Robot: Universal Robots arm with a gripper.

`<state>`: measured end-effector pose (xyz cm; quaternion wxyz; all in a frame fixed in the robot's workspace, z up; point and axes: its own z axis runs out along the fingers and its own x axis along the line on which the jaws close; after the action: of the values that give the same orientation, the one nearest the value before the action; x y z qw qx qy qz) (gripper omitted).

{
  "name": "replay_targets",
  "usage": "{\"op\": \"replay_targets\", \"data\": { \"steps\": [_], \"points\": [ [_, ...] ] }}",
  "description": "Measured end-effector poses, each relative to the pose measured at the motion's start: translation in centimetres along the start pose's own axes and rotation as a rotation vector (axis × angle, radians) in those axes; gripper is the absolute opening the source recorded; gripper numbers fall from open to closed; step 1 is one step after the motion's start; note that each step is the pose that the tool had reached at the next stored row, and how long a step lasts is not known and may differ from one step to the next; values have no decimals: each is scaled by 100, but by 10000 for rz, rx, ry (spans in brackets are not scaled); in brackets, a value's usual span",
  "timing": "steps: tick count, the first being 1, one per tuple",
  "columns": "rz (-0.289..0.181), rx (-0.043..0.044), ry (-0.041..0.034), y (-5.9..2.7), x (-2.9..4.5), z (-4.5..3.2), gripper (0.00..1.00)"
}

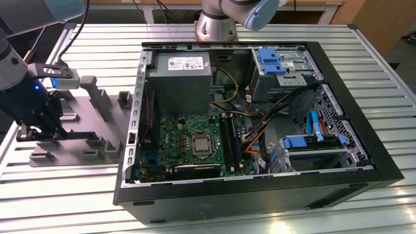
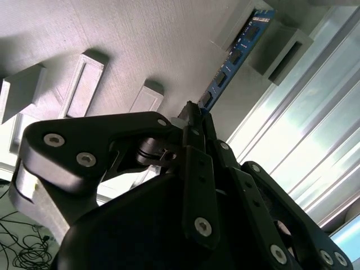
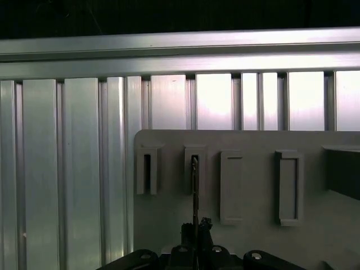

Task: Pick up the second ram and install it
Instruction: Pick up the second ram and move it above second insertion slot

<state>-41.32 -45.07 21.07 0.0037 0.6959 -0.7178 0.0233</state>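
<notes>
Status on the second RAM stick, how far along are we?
Done: the gripper is shut on the memory stick. In hand: the stick, its far end at a holder on the gray tray. Left: it is not yet in the motherboard slots inside the case.

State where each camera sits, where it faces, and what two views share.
Exterior view: high, looking down on the open computer case and fixture plate; the arm shows.
First wrist view: on the wrist, facing the plate; second ram edge-on.
Second wrist view: on the wrist, behind the gripper; ram's flat side.
Shared: both wrist views show fingers shut on the ram.
</notes>
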Motion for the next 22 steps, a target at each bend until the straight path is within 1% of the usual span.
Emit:
{"op": "replay_targets", "data": {
  "steps": [3, 9, 22],
  "points": [
    [0, -4, 3, 0, 1, -17, 14],
    [0, -2, 1, -2, 3, -75, 14],
    [-1, -1, 1, -5, 5, -160, 14]
  ]
}}
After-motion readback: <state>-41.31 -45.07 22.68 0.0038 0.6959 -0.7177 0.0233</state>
